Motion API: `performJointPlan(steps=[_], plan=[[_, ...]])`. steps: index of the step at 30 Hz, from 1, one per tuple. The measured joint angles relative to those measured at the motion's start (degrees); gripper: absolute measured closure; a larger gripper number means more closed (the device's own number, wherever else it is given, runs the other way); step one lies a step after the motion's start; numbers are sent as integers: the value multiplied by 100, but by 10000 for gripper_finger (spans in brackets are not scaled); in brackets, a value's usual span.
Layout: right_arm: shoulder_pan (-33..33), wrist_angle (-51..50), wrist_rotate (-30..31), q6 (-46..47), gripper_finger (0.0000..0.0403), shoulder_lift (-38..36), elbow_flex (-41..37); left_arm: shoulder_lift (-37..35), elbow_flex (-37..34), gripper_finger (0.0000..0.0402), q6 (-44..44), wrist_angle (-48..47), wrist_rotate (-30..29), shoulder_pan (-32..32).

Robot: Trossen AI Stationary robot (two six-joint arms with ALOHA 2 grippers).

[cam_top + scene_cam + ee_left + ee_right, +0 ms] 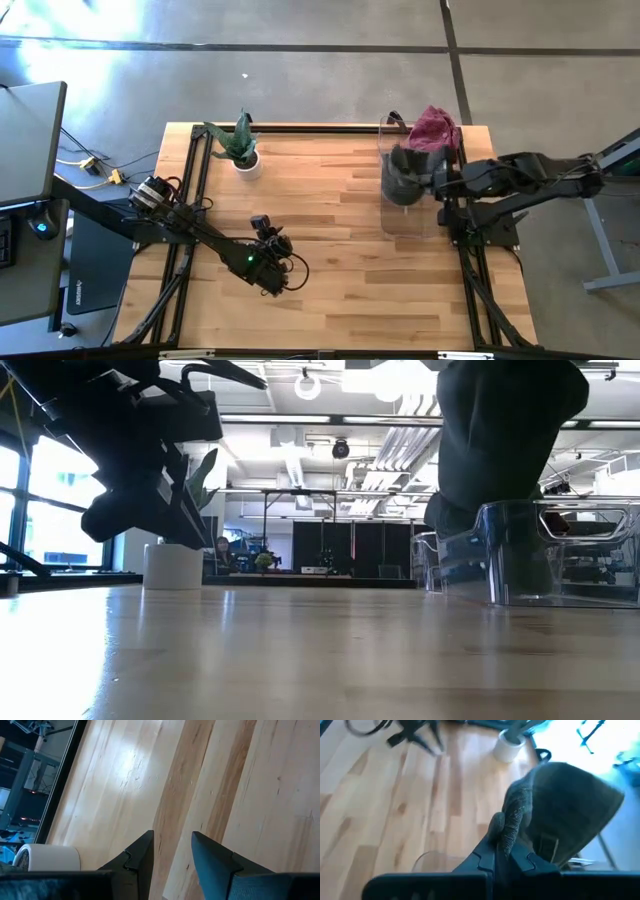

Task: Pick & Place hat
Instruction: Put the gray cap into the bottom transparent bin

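Grey knit hat point(560, 810) hangs pinched in the right gripper's point(502, 851) jaws above the clear bin point(403, 205) at the worktop's point(330, 280) right. Left gripper point(172, 851) hovers mid-worktop, jaws spread.

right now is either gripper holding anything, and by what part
The right gripper pinches the dark grey hat by a bunched fold at its edge, above the clear bin. The left gripper is open and holds nothing.
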Motion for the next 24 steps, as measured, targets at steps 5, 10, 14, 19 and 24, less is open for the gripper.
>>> performJointPlan(steps=[5,10,14,19,24], plan=[[0,-94,231,-44,393,-5,323,0,0,275,0,13,3,0],[2,-749,32,387,398,135,301,2,0,275,0,49,60,0],[1,-794,93,600,393,196,-123,2,0,275,0,48,59,0],[0,-566,732,222,397,186,-792,2,0,275,0,50,58,0],[-20,-22,1590,-757,390,181,-1298,2,0,275,12,55,-1,0]])
